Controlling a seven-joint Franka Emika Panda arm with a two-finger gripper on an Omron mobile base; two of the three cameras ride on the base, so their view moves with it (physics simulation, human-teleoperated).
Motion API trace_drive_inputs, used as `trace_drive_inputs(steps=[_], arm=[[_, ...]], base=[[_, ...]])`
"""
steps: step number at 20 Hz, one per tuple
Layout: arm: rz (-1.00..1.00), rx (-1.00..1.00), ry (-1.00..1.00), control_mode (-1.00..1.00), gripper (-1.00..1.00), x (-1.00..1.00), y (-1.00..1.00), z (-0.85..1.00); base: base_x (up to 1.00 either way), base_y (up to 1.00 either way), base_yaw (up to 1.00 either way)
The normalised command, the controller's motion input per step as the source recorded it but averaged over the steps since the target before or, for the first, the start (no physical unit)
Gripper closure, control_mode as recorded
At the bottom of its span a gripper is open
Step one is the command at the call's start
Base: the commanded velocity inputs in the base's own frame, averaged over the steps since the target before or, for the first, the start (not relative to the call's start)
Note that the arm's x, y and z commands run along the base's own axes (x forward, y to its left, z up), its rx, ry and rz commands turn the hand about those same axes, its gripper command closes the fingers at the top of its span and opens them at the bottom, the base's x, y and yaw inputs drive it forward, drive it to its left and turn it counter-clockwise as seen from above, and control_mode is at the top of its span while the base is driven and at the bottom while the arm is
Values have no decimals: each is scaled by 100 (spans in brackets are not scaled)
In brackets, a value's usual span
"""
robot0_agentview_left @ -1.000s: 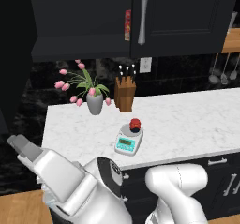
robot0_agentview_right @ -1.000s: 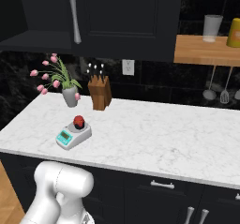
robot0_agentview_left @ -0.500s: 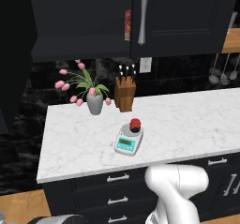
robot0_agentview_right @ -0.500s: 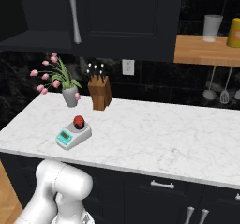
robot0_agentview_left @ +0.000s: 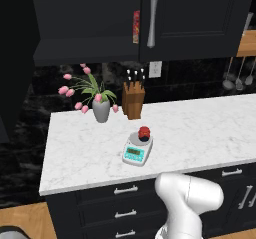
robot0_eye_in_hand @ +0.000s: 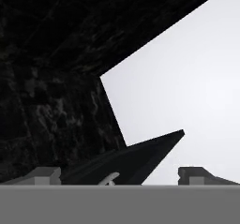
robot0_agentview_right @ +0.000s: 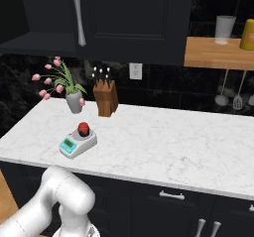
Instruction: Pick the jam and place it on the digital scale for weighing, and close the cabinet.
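The jam sits on the round plate of the scale, toward the plate's back edge; in the right base view the jar stands the same way on the scale. The scale rests on the white marble counter, near its front left part, teal panel facing the front edge. Behind it stand a grey vase of pink tulips and, just beside that, a wooden knife block. Above them hangs the cabinet; its silver handle is on the right door, and a red box shows in the open left half, at that door's left edge. The gripper points at a dark marbled wall, its two fingertips set wide apart with nothing between them.
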Motion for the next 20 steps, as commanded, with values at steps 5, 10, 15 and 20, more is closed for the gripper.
trace_drive_inputs(steps=[5, 10, 15, 20], arm=[[5, 1, 25, -100, -100, 90, 12, 0], [9, 1, 31, -100, -100, 80, -12, 0], [7, 0, 30, -100, -100, 73, -15, 0], [2, 0, 30, -100, -100, 63, -26, -4]], base=[[0, 0, 0], [0, 0, 0], [0, 0, 0], [0, 0, 0]])
